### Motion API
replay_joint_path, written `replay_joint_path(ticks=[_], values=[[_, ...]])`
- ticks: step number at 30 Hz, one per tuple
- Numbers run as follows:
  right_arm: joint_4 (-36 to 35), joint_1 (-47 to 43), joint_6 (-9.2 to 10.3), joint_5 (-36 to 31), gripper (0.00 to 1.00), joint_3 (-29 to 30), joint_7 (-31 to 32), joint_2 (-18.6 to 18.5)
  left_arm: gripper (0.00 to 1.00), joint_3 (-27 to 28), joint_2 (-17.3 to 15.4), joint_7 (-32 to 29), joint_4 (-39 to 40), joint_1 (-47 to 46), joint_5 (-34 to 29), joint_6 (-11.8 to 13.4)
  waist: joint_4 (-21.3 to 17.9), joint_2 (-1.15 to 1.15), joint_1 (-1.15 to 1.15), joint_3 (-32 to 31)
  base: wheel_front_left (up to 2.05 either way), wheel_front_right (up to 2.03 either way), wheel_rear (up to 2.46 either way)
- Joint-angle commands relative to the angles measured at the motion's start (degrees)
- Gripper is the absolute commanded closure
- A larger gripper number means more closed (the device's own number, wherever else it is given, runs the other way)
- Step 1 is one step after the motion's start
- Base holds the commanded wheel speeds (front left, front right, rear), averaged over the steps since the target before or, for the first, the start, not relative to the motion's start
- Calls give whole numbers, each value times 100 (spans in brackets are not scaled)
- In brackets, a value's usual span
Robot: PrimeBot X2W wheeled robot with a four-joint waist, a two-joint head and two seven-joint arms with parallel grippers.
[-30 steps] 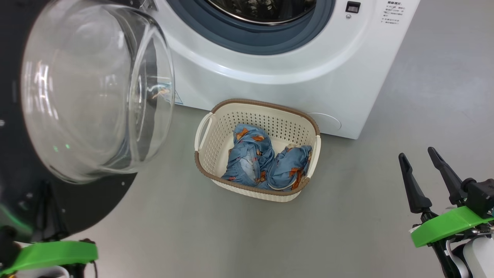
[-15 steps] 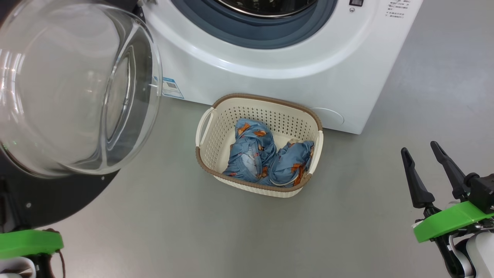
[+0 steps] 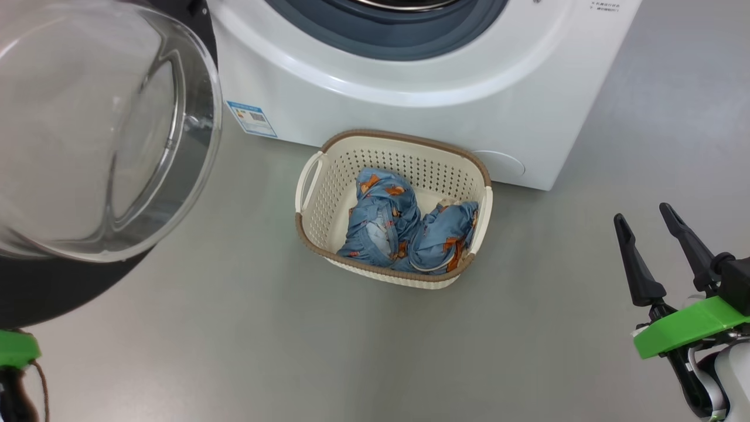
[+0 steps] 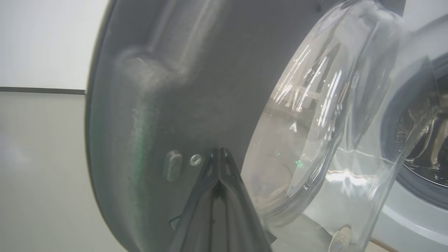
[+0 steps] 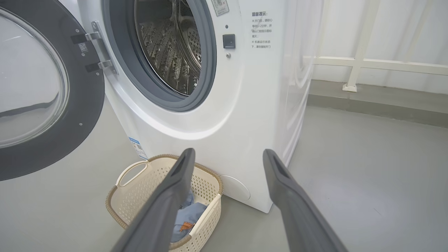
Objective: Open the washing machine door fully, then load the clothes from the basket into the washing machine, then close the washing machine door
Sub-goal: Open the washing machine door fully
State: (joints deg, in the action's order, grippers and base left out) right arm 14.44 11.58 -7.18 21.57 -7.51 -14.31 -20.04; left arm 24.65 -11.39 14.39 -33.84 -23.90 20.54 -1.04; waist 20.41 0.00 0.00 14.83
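Observation:
The washing machine door (image 3: 53, 293) stands swung out at the left, its clear glass bowl (image 3: 88, 129) bulging toward me. My left gripper (image 4: 219, 151) is shut, fingertips pressed together against the door's (image 4: 150, 105) dark inner face beside a screw. The washing machine (image 3: 410, 88) has its steel drum (image 5: 171, 45) exposed. In front of it on the floor sits the basket (image 3: 404, 137) holding two blue clothes (image 3: 384, 220). My right gripper (image 3: 641, 212) hangs open at the lower right, well clear of the basket (image 5: 136, 196) and empty (image 5: 227, 154).
Grey floor spreads around the basket and to the right of the machine. A blue label (image 3: 249, 119) is on the machine's lower front. A white railing (image 5: 360, 59) and wall stand behind the machine at the right. My left wrist's green mount (image 3: 14, 349) is at the lower-left edge.
The door has swung further out to the left, uncovering the blue label, and my left arm has gone left with it. The head camera has shifted a little. My right gripper stays open.

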Motion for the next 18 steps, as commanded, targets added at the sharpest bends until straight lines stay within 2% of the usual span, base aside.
replay_joint_path(ticks=[1, 18], values=[[-149, 118, -31, -35, 0, -132, -69, -128, 100, 273, -409, 61, 40, -182, -83, 26, -11, 0, 0, 73, 0, 0, 0], [-191, 478, -31, -34, 0, -154, -69, -371, 100, 1027, -956, 61, -1077, -1296, -586, -76, -59, 0, 0, 631, 0, 0, 0]])
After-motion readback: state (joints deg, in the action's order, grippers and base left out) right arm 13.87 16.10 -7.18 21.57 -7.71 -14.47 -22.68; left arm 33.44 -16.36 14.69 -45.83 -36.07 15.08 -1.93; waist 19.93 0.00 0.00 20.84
